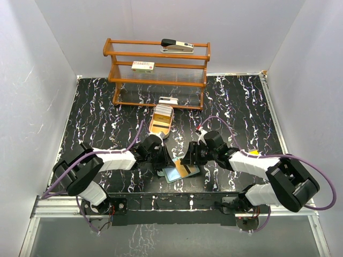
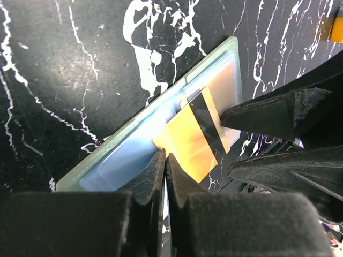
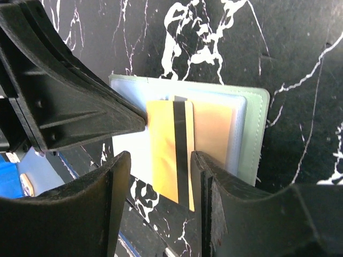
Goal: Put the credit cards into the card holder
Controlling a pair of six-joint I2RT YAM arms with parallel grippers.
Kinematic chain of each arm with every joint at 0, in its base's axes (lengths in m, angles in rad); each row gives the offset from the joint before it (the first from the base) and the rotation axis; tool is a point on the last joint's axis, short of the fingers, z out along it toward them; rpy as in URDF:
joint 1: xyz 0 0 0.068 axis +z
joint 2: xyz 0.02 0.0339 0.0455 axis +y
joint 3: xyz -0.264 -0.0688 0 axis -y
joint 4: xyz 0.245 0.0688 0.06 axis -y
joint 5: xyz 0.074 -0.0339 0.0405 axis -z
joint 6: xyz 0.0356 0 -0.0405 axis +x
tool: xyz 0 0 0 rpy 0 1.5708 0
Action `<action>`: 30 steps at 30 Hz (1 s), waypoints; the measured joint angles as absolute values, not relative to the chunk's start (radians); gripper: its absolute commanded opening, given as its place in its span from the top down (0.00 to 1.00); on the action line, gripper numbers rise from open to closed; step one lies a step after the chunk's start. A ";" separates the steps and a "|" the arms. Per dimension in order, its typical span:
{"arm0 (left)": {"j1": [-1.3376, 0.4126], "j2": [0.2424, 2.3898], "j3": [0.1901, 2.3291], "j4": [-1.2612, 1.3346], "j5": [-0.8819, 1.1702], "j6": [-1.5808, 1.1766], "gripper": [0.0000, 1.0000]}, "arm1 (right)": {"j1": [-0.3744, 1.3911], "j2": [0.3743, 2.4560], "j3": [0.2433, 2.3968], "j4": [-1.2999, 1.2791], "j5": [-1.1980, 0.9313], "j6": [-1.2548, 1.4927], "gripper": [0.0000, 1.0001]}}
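Across the black table [image 1: 96, 118]: wooden rack [image 1: 158, 72] by the far edge, tan tray [image 1: 161, 122] with more credit cards [image 1: 161, 114] just in front of it, close behind the work. No hazard there, short of the left wrist bumping the tray.

At the middle of the near edge: the card holder [image 3: 257, 123], spread open and flat, clear pockets upward. Biggest risk here is shoving the whole holder along the surface, or out toward the near edge, by driving a card too hard against a tight pocket. Nothing pinning it but the left gripper [image 2: 165, 160], clenched on nothing, tips pressed at the pocket right beside the card.

Next, the right gripper [image 3: 161, 160]: parted, astride the gold card [image 3: 163, 150], one finger against the striped side, a sliver of pocket showing on the other. No real pinch, by the look of it. Likely to let the card swivel or skid sideways under a push.

Then the gold card itself: lying over the pockets, one end hanging past the holder's edge, seemingly not yet seated. Could ride over the pocket's lip instead of under it, or jam from a crooked entry.

Smallest: both grippers' tips nearly meeting at the card's edge. One knock between them, enough to flick the card loose.
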State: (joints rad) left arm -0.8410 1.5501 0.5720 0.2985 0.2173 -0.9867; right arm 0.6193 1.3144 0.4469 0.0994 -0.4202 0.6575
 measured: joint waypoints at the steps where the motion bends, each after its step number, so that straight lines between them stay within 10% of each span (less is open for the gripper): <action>1: -0.841 1.543 0.572 0.288 0.214 -0.987 1.00 | 0.619 1.308 0.447 0.085 -0.416 0.659 0.53; 23: -0.841 1.555 0.555 0.330 0.226 -1.006 1.00 | 0.670 1.272 0.495 -0.093 -0.324 0.661 0.55; 30: -0.842 1.559 0.554 0.337 0.226 -1.011 1.00 | 0.672 1.276 0.481 -0.060 -0.333 0.687 0.81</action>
State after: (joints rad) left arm -0.8417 1.5585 0.5545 0.3374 0.2264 -1.0107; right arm 0.6724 1.2762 0.4812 -0.0601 -0.3328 0.6868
